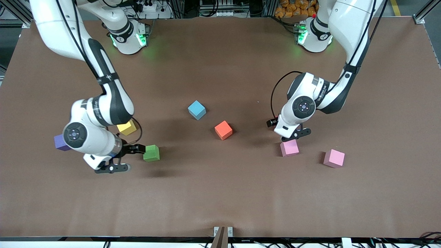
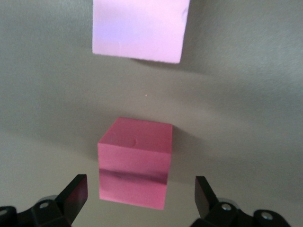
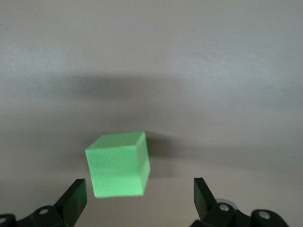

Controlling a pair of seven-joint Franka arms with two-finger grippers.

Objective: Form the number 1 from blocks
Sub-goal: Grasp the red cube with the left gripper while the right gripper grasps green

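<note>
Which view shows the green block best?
Right wrist view: the green block sits large just ahead of the open right gripper, top and two sides visible. The front view shows it small, beside that gripper, with its place among other blocks. The left wrist view misses it.

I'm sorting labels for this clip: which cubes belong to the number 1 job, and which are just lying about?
Job: blue cube, orange-red cube, yellow cube, green cube.
Lying about: purple cube, two pink cubes.
</note>
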